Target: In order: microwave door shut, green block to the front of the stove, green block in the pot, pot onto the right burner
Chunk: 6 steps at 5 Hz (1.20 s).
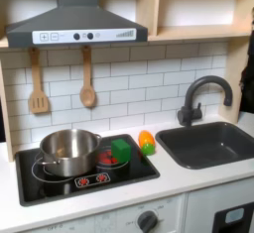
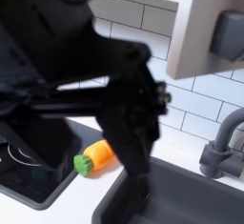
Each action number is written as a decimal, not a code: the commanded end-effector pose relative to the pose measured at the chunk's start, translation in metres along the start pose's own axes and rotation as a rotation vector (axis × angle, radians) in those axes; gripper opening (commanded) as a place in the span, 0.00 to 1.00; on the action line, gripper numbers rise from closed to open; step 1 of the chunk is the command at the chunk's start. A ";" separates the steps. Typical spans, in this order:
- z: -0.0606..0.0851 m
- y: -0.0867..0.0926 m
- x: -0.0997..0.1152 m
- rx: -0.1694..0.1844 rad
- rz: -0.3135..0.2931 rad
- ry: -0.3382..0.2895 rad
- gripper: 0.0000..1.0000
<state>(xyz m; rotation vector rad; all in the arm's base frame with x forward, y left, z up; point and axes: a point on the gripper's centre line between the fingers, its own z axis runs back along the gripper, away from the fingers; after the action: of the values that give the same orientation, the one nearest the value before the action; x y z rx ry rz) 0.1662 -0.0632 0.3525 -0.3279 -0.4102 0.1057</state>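
Observation:
In the first exterior view the shiny pot [image 1: 69,150] stands on the left side of the black stove [image 1: 60,182]. The green block [image 1: 120,150] rests on the right burner [image 1: 105,161], just right of the pot and apart from it. In the second exterior view a blurred black arm [image 2: 124,104] covers the left and centre, and its fingers cannot be made out. At the second exterior view's upper right, a pale panel with a grey handle [image 2: 229,34] looks like the microwave door [image 2: 198,28], swung outward.
An orange toy vegetable [image 1: 147,142] with a green tip lies on the white counter between the stove and the dark sink [image 1: 208,143]. A black faucet [image 1: 198,96] rises behind the sink. Two wooden utensils [image 1: 87,78] hang on the tiled wall under the hood [image 1: 74,24].

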 end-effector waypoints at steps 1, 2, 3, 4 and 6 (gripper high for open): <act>-0.002 -0.003 -0.004 0.181 -0.105 0.088 1.00; 0.007 -0.001 -0.005 0.053 -0.127 0.053 1.00; 0.013 -0.004 -0.003 -0.031 -0.145 0.043 1.00; 0.015 -0.011 0.002 -0.077 -0.164 0.034 1.00; 0.013 -0.015 0.001 -0.131 -0.182 0.039 1.00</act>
<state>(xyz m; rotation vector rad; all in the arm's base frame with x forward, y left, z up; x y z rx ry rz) 0.1643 -0.0715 0.3716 -0.4225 -0.4213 -0.0886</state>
